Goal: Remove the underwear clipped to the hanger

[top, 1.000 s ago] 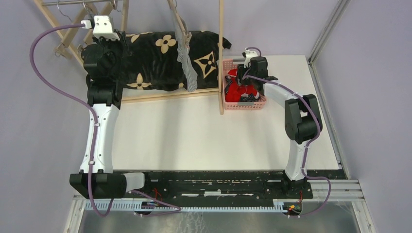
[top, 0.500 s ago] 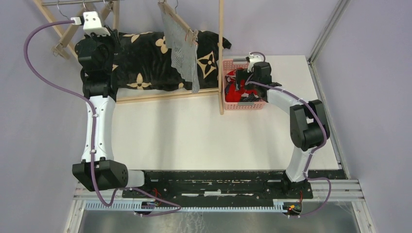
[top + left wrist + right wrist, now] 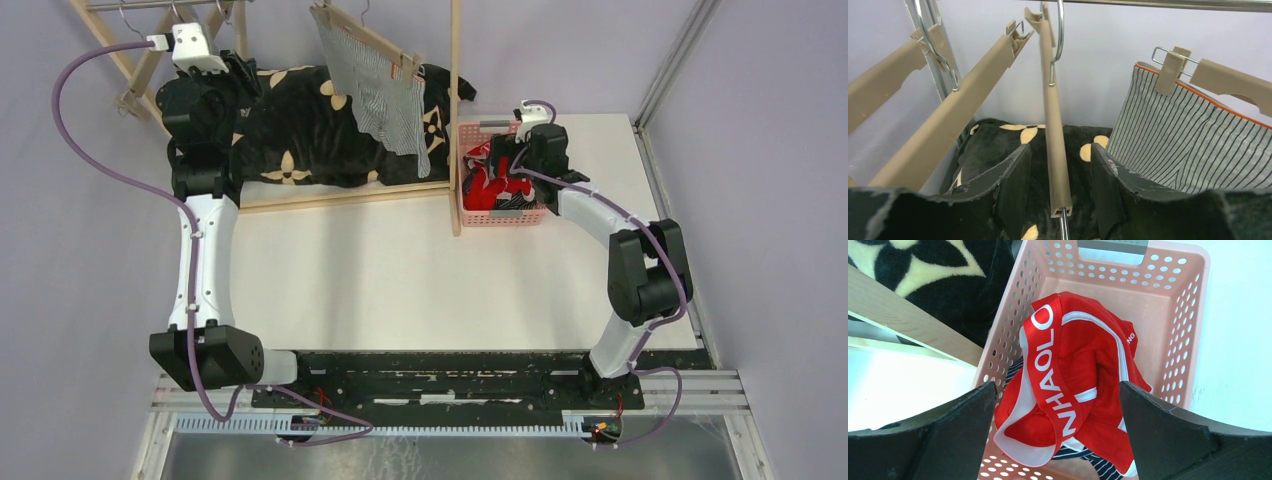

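Observation:
The grey striped boxer shorts (image 3: 385,95) hang clipped to a wooden hanger (image 3: 365,35) on the rack; they also show at the right of the left wrist view (image 3: 1193,145), held by a clip (image 3: 1172,67). My left gripper (image 3: 238,72) is open, and its fingers (image 3: 1015,185) stand either side of an empty hanger's bar (image 3: 1054,140) without touching it. The red boxer shorts with white lettering (image 3: 1073,380) lie in the pink basket (image 3: 1188,320), over the navy striped pair (image 3: 1105,465). My right gripper (image 3: 1057,390) is open and empty just above them.
A black cushion with beige flowers (image 3: 300,130) lies under the rack. A wooden upright post (image 3: 455,120) stands between the cushion and the basket (image 3: 500,216). Two more empty hangers (image 3: 948,120) hang from the metal rail (image 3: 1173,4) at the left.
The hanger with the grey shorts has turned from edge-on to broadside and swung left. My left arm has shifted slightly to the left. My right gripper has drawn back a little over the basket.

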